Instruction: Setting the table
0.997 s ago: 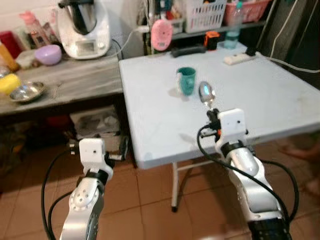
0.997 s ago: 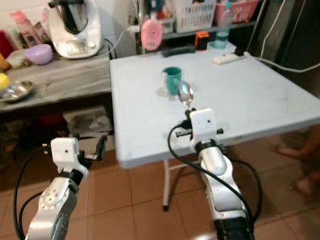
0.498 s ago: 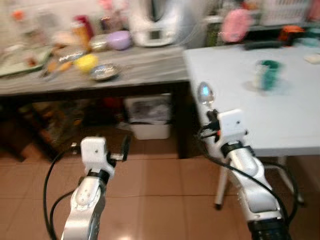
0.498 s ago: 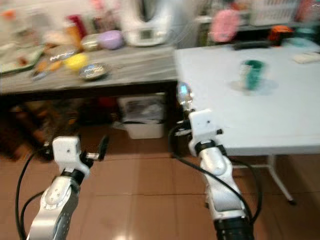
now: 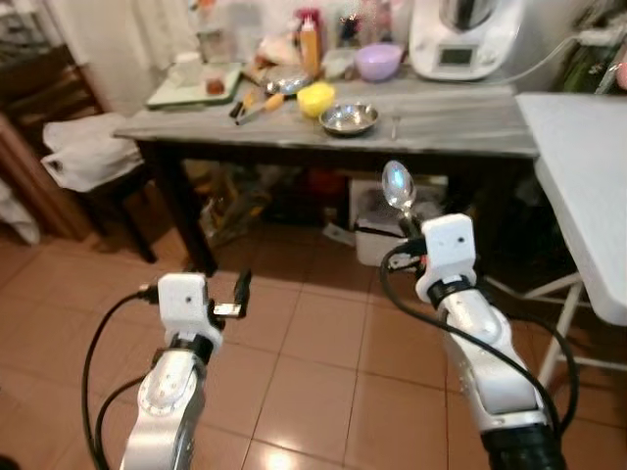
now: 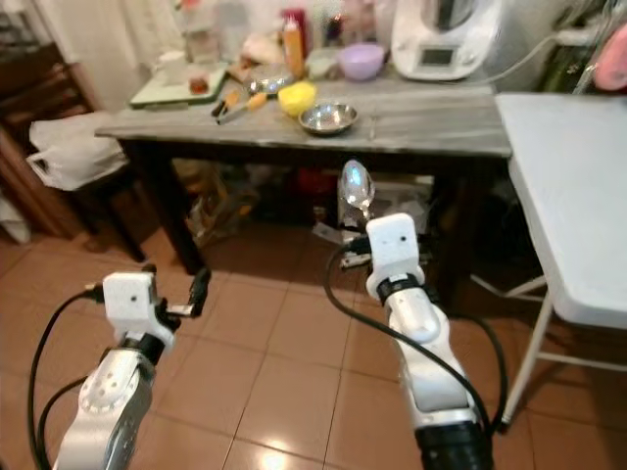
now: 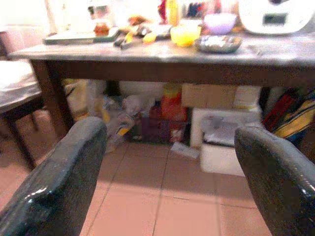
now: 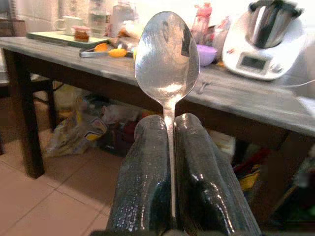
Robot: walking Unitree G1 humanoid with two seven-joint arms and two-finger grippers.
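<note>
Pinching the spoon point(image 8: 167, 59) by its handle, the right gripper point(image 8: 170, 147) fingers carry it bowl-up, likely for steady transport. Left gripper point(image 7: 167, 162) fingers stand apart, free. Beyond them: a cluttered grey surface point(image 5: 460, 122) with a steel bowl point(image 5: 350, 118).

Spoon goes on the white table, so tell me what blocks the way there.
Nothing visible blocks it. The right end effector holds the spoon upright over bare floor; the white table is to its right, apart, with open air between. The wooden table is ahead, not between.
</note>
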